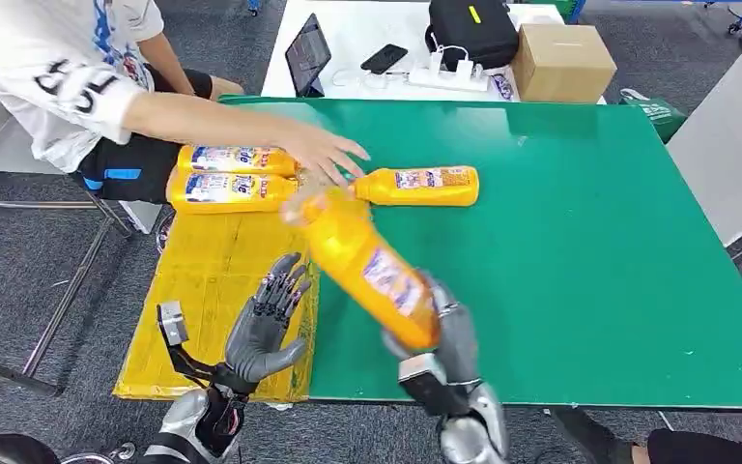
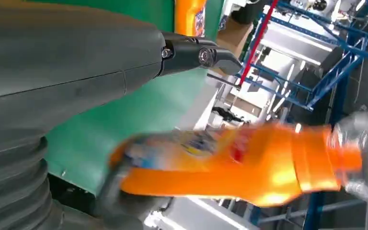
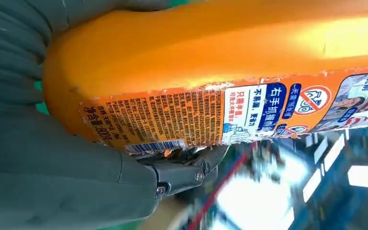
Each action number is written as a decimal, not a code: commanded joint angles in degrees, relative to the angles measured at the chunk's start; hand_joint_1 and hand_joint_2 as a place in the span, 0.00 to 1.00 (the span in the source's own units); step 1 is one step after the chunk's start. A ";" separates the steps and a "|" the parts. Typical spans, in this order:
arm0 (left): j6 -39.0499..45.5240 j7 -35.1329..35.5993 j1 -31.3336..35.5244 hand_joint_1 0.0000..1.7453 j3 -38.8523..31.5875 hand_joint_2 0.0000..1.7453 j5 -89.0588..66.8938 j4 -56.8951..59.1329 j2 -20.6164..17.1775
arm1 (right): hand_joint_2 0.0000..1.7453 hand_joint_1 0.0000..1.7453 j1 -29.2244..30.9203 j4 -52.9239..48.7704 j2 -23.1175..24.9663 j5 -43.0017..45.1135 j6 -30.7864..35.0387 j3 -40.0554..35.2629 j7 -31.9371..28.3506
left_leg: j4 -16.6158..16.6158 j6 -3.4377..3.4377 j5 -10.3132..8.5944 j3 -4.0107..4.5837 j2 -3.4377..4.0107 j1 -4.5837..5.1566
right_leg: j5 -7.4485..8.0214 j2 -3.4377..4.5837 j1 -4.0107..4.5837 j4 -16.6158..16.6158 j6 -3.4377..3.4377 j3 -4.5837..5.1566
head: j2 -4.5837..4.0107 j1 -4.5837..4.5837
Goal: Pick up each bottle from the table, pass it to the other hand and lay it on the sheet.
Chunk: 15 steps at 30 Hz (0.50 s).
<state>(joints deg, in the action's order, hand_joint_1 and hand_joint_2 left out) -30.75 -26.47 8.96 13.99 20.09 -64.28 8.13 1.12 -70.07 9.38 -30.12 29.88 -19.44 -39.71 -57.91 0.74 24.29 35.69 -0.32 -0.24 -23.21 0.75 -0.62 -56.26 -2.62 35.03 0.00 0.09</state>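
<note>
My right hand (image 1: 447, 333) grips the base of an orange bottle (image 1: 367, 259), tilted with its cap end up and toward the left. The same bottle (image 3: 211, 72) lies against my right hand (image 3: 52, 172) in the right wrist view and shows blurred as the bottle (image 2: 239, 160) in the left wrist view. My left hand (image 1: 266, 324) is raised with fingers spread, a little left of the bottle and not touching it. Two bottles (image 1: 232, 174) lie side by side at the far end of the yellow sheet (image 1: 208, 290). Another bottle (image 1: 420, 185) lies on the green table (image 1: 589, 242).
A person leans in from the far left, with a hand (image 1: 324, 150) over the lying bottles. Behind the green table stands a white table with a tablet (image 1: 307, 53), a phone (image 1: 384, 58), a black bag (image 1: 470, 29) and a cardboard box (image 1: 560, 60).
</note>
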 commanded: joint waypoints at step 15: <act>0.97 1.51 2.66 0.00 5.17 1.00 -0.10 4.88 -2.36 | 1.00 1.00 8.05 27.55 5.58 -2.82 -2.36 -17.61 -0.29 | 0.04 -0.03 0.04 -0.16 0.00 -0.02 | -0.04 -0.06 0.04 0.06 0.06 -0.14 | 0.00 -0.02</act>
<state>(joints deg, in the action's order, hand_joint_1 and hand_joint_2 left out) -30.08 -25.73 8.78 16.17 20.35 -63.85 6.88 6.67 -50.34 14.38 -31.98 27.89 -31.84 -39.93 -57.91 0.73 24.29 35.69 -0.30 -0.23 -23.21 0.76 -0.63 -56.25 -2.62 35.08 0.00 0.07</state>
